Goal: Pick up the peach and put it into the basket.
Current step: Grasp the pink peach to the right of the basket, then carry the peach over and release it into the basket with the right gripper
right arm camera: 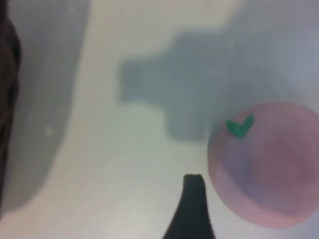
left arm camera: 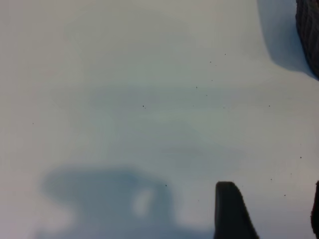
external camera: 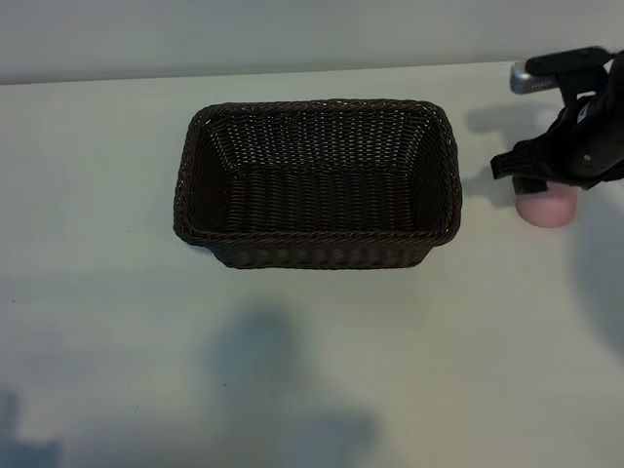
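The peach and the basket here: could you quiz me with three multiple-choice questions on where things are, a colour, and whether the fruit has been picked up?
1. Where is the peach?
A. Inside the basket
B. On the table to the right of the basket
C. On the table in front of the basket

2. What colour is the little leaf on top of the peach?
A. Green
B. Yellow
C. Blue

3. What is inside the basket?
A. The peach
B. Nothing
C. The pincer

Answers:
1 B, the exterior view shows the peach on the white table beyond the basket's right end, under the right pincer.
2 A, the right wrist view shows a green leaf.
3 B, only bare weave shows inside; the peach is not yet in.
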Tool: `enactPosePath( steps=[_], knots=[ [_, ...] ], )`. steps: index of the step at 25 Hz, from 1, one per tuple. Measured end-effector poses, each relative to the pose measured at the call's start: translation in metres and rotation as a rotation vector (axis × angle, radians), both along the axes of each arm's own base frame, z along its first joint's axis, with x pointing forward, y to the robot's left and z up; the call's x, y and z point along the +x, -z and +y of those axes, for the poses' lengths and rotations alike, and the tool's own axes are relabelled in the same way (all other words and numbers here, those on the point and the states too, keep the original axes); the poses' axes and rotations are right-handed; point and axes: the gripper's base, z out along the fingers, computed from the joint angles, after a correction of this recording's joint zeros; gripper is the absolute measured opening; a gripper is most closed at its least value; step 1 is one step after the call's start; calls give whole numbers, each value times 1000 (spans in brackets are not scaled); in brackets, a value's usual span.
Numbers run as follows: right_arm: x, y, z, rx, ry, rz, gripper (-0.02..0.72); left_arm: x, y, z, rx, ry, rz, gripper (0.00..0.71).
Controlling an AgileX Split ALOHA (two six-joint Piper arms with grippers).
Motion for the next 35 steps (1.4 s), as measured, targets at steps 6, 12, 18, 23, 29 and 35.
enactPosePath(
  steps=[6, 12, 18, 23, 29, 35],
  knots=[
    [4, 27, 0, -6, 1, 54, 530, 0, 0, 0, 0, 0, 0, 403],
    [5, 29, 0, -1, 30, 55, 102, 0, 0, 0, 0, 0, 0, 404],
    [4, 28, 0, -5, 34, 61, 48, 0, 0, 0, 0, 0, 0, 404],
    [6, 2, -1, -9, 32, 53, 48, 0, 0, 0, 0, 0, 0, 404],
    [9, -71, -1, -4, 30, -5, 47, 0, 0, 0, 2, 1, 0, 404],
    [8, -122, -2, -11, 7, -44, 47, 0, 0, 0, 2, 1, 0, 404]
  ],
)
